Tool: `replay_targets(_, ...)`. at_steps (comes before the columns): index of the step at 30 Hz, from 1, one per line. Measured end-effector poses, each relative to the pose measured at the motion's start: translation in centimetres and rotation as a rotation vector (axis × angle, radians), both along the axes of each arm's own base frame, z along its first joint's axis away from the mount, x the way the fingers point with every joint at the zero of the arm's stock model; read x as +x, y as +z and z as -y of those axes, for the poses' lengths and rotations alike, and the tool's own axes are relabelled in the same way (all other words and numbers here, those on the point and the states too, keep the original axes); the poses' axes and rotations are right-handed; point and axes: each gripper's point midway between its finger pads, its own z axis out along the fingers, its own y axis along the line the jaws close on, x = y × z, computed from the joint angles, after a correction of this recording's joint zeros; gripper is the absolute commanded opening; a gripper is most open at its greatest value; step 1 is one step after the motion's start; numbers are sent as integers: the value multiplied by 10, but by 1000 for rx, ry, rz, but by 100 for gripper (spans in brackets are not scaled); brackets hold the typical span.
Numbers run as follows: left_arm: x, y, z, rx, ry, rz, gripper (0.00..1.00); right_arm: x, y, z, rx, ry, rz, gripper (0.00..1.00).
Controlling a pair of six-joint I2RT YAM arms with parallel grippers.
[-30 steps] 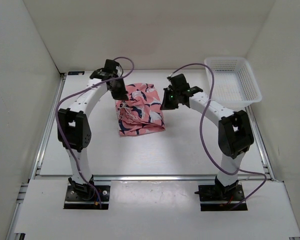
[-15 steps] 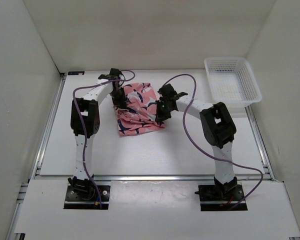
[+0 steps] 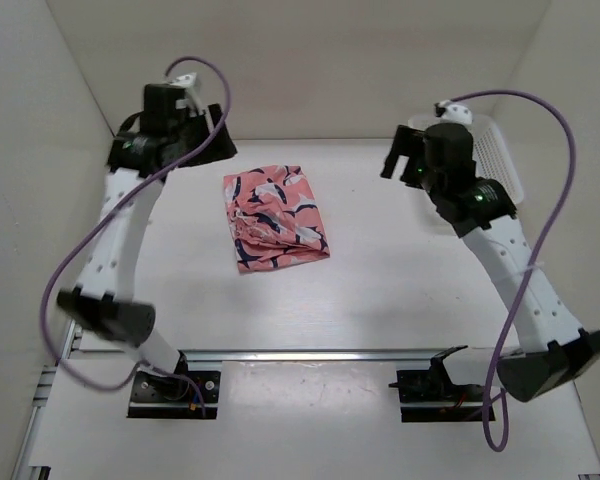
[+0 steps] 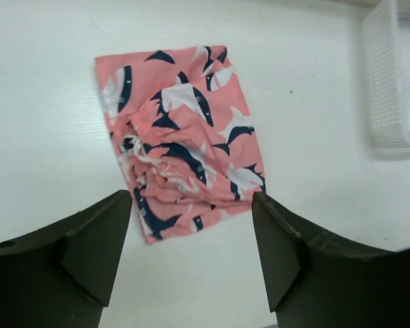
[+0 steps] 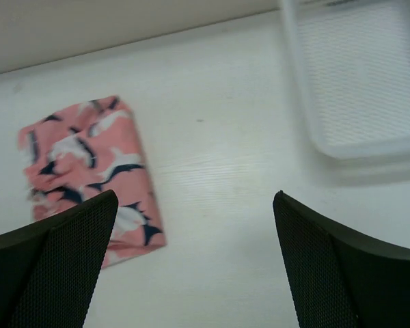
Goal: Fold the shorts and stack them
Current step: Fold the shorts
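**Top view.** You see the shorts (image 3: 275, 218) lying in a compact, roughly rectangular folded bundle on the white table (image 3: 380, 290). They sit a little left of centre, toward the far side, and nothing touches them. The far part of the bundle lies smooth. The near-left part is rumpled, with layered edges and a white cord showing.

**Arms.** Your left gripper (image 3: 208, 148) hangs high over the far-left part of the table, well apart from the fabric. Your right gripper (image 3: 400, 160) hangs high at the far right, in front of the white mesh basket (image 3: 505, 170), which it partly hides.

**Left wrist view.** The left gripper's fingers (image 4: 89, 253) stand spread wide with nothing held. The shorts lie on the table far below, and the basket is at the right edge of the view.

**Right wrist view.** The right gripper's fingers (image 5: 328, 273) are likewise spread wide and empty. The shorts lie below to the left and the basket to the far right, the two well apart.
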Motion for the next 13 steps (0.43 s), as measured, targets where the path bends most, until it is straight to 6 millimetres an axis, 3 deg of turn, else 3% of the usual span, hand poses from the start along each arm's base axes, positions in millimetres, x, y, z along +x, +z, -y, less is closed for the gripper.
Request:
replay_targets(2,-35,47,-15,-14,33,132,83,-11,2,39,-36,-122,4,99)
replay_targets(3,-55,60,-23,-20,56,177,83,-17,-3,53,-58,-166,-9,99)
replay_targets(5,-90,72,-40,-27,105,233,86,-31,-26,75,-114,-235,-70,99)
replay_targets(6,-104,75,-47,-33,132,255,99,-39,-40,81,-139,-251,-108,99)
replay_targets(9,-131,61,-64,-29,202,260,100,-66,-80,96,-199,-275,-232,99)
replay_targets(13,-145,28,-77,-2,263,203,100,-96,-95,108,-205,-288,-283,99)
